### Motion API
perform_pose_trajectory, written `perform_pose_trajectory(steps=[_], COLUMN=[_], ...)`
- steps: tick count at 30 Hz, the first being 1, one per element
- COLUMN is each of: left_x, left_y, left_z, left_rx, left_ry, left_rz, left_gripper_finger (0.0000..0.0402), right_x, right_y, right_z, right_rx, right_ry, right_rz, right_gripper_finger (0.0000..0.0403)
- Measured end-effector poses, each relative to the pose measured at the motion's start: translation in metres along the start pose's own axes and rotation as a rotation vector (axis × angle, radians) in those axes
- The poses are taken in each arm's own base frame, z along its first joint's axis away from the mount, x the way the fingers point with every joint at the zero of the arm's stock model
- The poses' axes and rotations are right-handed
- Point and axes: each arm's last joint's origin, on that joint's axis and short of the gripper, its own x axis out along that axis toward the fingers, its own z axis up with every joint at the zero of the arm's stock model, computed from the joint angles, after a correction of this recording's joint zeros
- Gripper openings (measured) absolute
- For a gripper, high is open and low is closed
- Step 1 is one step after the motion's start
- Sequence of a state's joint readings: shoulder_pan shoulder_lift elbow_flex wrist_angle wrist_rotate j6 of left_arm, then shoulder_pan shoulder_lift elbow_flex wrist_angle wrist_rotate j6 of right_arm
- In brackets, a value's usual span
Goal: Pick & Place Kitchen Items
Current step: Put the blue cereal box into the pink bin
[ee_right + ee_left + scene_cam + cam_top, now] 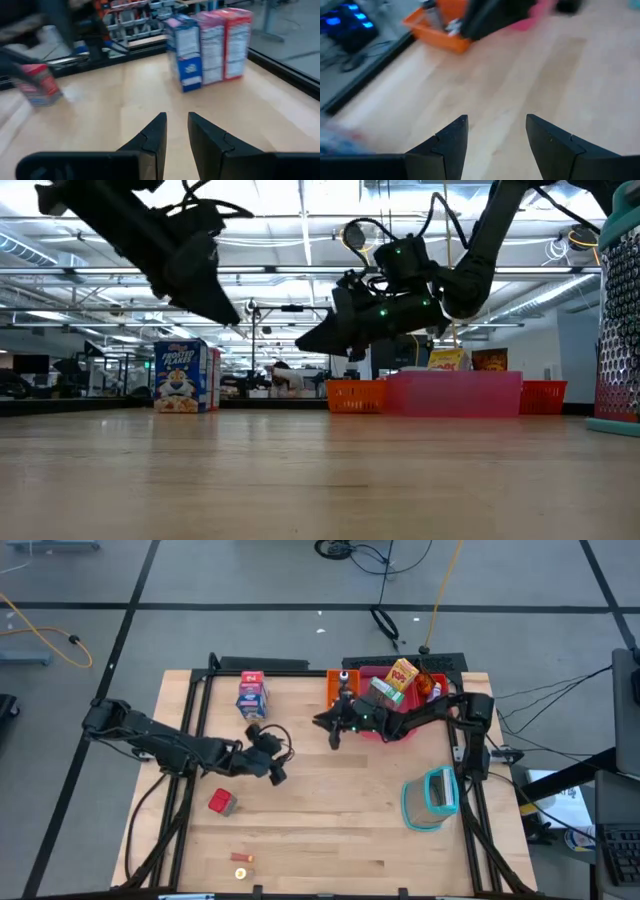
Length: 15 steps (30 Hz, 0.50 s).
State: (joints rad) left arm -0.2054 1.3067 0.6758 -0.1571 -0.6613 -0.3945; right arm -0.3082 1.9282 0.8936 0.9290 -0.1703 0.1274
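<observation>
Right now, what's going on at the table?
Neither arm holds anything. The left gripper hangs over bare wood near the red cube, fingers apart. The right gripper hangs near the orange tray, fingers narrowly parted, facing the blue-white carton. A yellow carton sits in the trays.

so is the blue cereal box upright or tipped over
Upright: the blue cereal box stands on its base on the table, front panel vertical in the low view.

Bright, even light falls from ceiling strips (300, 242), which glare white in the low view and leave both arms as dark silhouettes. The table (330, 810) carries only soft shadows. The left wrist view is heavily motion-blurred; the right wrist view blurs toward its edges.
</observation>
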Motion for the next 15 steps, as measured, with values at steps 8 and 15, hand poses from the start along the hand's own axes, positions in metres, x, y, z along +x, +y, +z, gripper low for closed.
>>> perform_pose_trajectory(steps=[8,15], left_x=[-0.002,-0.009], left_y=[0.018,0.041], left_z=[-0.02,-0.041], left_rx=[-0.162,-0.337], left_ry=[0.102,0.244], left_rz=[0.249,0.467], left_gripper_finger=[0.0202,0.0202], right_x=[0.003,0.003], right_y=[0.021,0.023], right_z=[-0.002,-0.001], right_rx=[-0.057,-0.058], right_ry=[0.0,-0.016], right_rz=[0.046,0.052], right_gripper_finger=[0.007,0.007])
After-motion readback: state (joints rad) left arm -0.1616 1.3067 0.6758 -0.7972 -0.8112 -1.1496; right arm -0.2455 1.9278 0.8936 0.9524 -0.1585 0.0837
